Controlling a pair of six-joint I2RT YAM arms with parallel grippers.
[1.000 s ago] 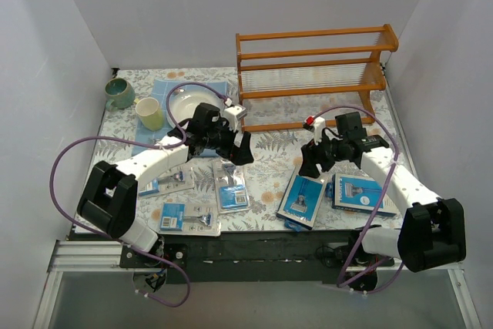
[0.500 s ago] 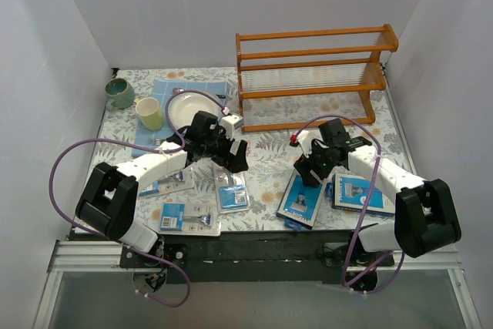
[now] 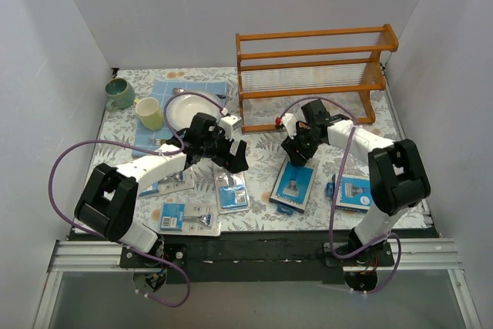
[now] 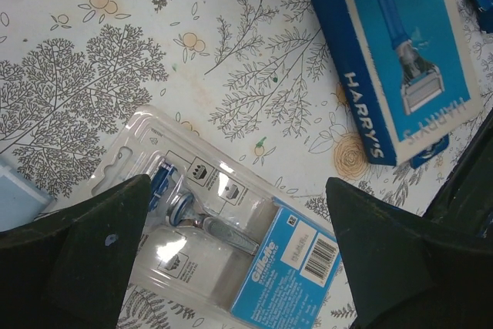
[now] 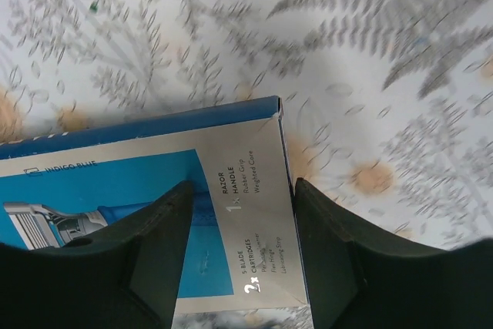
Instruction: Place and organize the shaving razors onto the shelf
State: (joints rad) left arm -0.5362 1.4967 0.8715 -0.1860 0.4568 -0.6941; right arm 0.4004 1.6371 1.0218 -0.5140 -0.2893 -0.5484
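The orange-brown shelf (image 3: 316, 75) stands at the back right, its tiers bare. My right gripper (image 3: 296, 146) (image 5: 243, 190) is shut on the end of a blue razor box (image 3: 295, 186) (image 5: 154, 213); the box stays sharp while the tablecloth blurs. My left gripper (image 3: 233, 156) (image 4: 235, 190) hangs wide open over a clear Gillette razor pack (image 3: 231, 190) (image 4: 231, 244) and holds nothing. The blue box (image 4: 400, 59) also shows in the left wrist view. More razor packs lie at the front left (image 3: 185, 217), beside the left arm (image 3: 171, 182), and at the front right (image 3: 358, 190).
A green mug (image 3: 119, 92), a pale cup (image 3: 151, 113) and a white plate (image 3: 189, 107) on a blue cloth (image 3: 166, 90) sit at the back left. White walls close in the floral table (image 3: 266, 167) on three sides.
My right gripper moved left and towards the shelf, and the blue razor box turned and shifted with it. My left gripper moved only slightly.
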